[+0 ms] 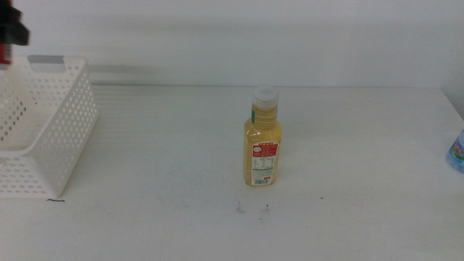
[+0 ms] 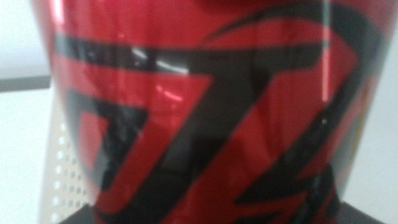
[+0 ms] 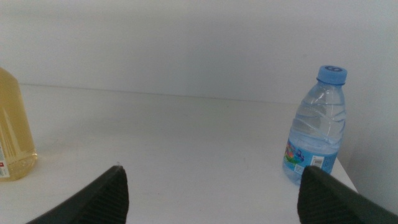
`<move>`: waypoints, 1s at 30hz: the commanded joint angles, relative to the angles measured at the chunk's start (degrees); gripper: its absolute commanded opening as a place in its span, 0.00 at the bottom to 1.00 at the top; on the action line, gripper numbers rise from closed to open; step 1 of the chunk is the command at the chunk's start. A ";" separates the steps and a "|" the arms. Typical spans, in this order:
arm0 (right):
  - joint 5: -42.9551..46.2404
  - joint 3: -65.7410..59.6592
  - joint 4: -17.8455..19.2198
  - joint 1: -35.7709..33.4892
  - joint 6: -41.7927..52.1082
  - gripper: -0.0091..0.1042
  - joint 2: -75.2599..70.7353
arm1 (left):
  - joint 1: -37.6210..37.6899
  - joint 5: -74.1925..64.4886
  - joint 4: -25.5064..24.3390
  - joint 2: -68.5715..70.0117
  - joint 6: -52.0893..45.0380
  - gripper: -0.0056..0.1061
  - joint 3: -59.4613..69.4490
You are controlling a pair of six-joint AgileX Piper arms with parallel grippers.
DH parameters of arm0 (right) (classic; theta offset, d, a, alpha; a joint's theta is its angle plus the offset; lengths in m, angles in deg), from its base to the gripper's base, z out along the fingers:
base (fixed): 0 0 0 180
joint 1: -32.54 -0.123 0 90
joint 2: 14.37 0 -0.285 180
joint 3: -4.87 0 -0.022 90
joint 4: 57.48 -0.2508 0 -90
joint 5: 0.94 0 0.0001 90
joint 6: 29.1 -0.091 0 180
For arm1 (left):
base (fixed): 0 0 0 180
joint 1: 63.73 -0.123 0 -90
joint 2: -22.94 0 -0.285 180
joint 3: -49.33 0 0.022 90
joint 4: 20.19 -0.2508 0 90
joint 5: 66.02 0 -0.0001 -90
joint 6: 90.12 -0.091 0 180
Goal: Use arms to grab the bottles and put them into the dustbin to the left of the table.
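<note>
**Left gripper holds the red can over the basket; two bottles stand on the table**

Start at the upper left corner of the middle view: your left gripper (image 1: 13, 32) shows there as a dark shape with a sliver of the red soda can (image 1: 4, 53) below it, above the open white dustbin (image 1: 69, 123). The dustbin, a basket with walls full of round holes and a grey strip on its rim, fills the left edge of the frame. In the left wrist view the red soda can fills nearly the whole picture, red with black markings, blurred by closeness; the left gripper's jaws are clamped on it, and a strip of the perforated basket wall shows behind it at the lower left.

At the centre of the middle view the yellow juice bottle (image 1: 262, 141) stands upright on the white table (image 1: 159, 174), white cap on, well apart from the dustbin.

At the right edge of the middle view you see only a piece of the clear water bottle (image 1: 457, 152). In the right wrist view it stands upright, blue cap on. Your right gripper (image 3: 214, 190) has its jaws spread wide apart with nothing between them.
</note>
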 commanded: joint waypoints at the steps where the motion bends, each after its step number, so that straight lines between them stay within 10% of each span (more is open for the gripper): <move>1: 0.75 -0.18 0.29 0.58 0.32 0.90 -0.25 | -1.84 -3.15 1.08 -3.36 -2.03 0.20 -5.09; 30: 0.75 -0.18 0.29 0.58 0.32 0.90 -0.25 | -4.27 -7.55 -9.19 -31.51 -2.46 0.29 -13.00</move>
